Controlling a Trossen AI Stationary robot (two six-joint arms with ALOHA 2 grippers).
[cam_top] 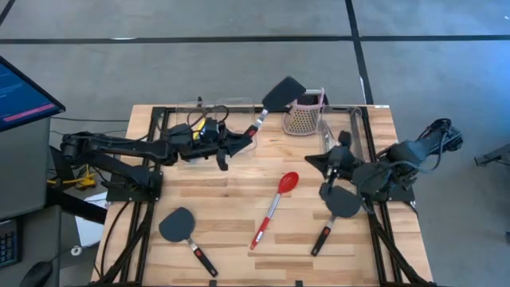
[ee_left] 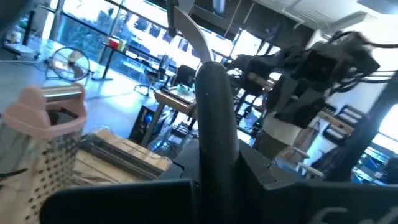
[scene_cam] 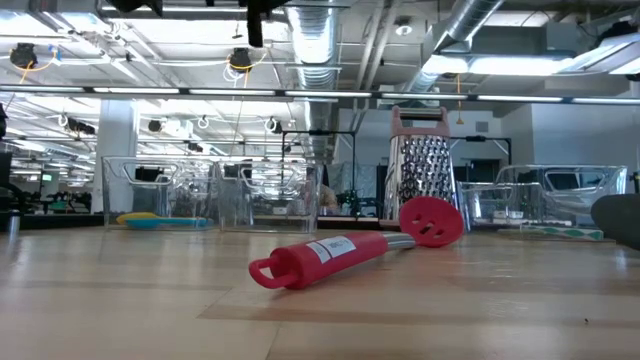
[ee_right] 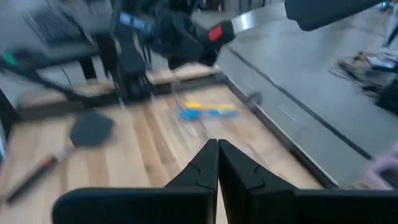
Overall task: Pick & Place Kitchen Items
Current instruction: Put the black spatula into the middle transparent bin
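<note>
My left gripper (cam_top: 243, 142) hangs over the table's far middle, shut on a black spatula (cam_top: 275, 104) that is lifted clear. The spatula's blade (cam_top: 284, 94) reaches past the table's far edge. My right gripper (cam_top: 315, 161) hovers right of centre, shut and empty, its fingers (ee_right: 217, 163) closed on each other. On the table lie a red spoon (cam_top: 275, 206), a second black spatula (cam_top: 339, 206) under my right arm and a third (cam_top: 185, 229) near the front left. Yellow and blue spoons (ee_right: 207, 111) lie in the clear left bin (cam_top: 209, 119). My left gripper pinches the spatula's black handle (ee_left: 214, 130) between its two fingers, toward the handle's upper end. The fingers come in about level from the table's left. The spatula sticks out past them, slanting up toward the far right, clear of the table.
A pink-topped metal grater (cam_top: 305, 115) stands at the far edge between the two clear bins, the right one (cam_top: 344, 131) close behind my right gripper. Bare wood lies between the red spoon and the left spatula. A monitor (cam_top: 20, 92) stands off the table's left.
</note>
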